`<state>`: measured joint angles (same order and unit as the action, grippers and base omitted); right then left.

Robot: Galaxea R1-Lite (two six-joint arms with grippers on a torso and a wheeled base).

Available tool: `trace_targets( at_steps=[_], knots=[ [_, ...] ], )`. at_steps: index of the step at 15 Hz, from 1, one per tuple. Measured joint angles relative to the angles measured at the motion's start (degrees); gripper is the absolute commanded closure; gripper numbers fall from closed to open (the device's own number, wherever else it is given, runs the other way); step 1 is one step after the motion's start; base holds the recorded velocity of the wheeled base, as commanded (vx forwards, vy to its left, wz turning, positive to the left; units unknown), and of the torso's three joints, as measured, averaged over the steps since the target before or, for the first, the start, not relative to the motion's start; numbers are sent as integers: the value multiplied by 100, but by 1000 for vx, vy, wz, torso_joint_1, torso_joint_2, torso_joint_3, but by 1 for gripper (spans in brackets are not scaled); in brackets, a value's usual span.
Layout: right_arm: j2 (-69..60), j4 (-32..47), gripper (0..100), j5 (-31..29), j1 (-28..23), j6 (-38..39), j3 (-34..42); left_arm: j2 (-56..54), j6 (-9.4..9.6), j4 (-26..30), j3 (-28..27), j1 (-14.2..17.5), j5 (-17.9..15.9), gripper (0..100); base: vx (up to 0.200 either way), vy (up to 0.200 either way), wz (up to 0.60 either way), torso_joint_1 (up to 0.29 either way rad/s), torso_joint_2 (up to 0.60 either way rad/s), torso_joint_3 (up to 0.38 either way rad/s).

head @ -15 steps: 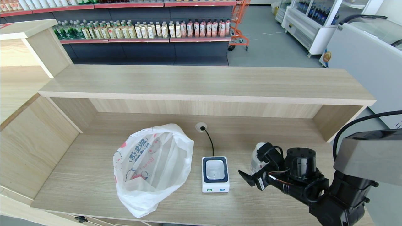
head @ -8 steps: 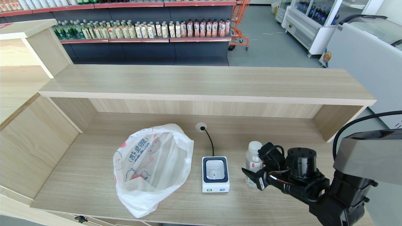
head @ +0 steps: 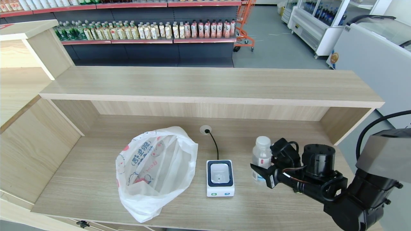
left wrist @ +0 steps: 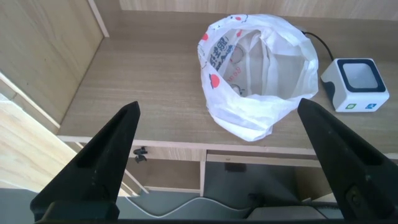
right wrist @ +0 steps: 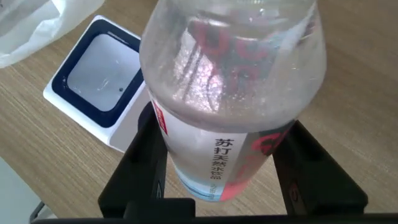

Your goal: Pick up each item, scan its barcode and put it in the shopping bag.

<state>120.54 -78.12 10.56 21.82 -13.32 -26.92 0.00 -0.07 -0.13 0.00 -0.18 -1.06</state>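
Counter [head: 80, 166] and all on its left half match the earlier frames. The white shopping bag [head: 155, 170] lies with its mouth open. The scanner [head: 220, 178] sits just beside the bag on the right, window up, its cable running to the back.

The change is all on the right. The bottle [head: 261, 154] was mostly hidden behind the wrist a second ago. Now it stands upright in plain sight to the right of the scanner. Over the last half second it has drifted a little further from the scanner as the arm draws back to the right.

The right gripper [head: 263, 175] is closed around the bottle's lower body, with a finger on each side of the label in the right wrist view. I cannot tell whether the base rests on the wood or hangs just above it. The left gripper [left wrist: 217, 107] hangs spread wide and empty above the counter's near edge, by the bag.

My reading is that the pick is secured. The bottle is not yet over the scanner window, so scanning is the step ahead and bagging comes after.
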Motion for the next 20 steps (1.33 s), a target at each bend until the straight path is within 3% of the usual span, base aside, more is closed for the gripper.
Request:
trace_targets(
  at_steps=[2, 4, 10, 15, 20],
  knots=[
    [-222, 9, 100, 362, -38, 217, 27, 0, 0, -2, 0, 0, 0, 0, 0, 0, 0, 0, 0, 0],
    [-577, 123, 100, 1213, -82, 668, 66, 0, 2, -2, 0, 0, 2, 0, 0, 0, 0, 0, 0, 0],
    [-2048, 488, 100, 4308, -278, 1496, 749, 0, 0, -2, 0, 0, 0, 0, 0, 0, 0, 0, 0, 0],
    [-2686, 521, 100, 5447, -258, 1499, 1041, 0, 0, -2, 0, 0, 2, 0, 0, 0, 0, 0, 0, 0],
    [-2861, 532, 100, 5770, 45, 1136, 1215, 0, 0, -2, 0, -2, 0, 0, 0, 0, 0, 0, 0, 0]
  ],
)
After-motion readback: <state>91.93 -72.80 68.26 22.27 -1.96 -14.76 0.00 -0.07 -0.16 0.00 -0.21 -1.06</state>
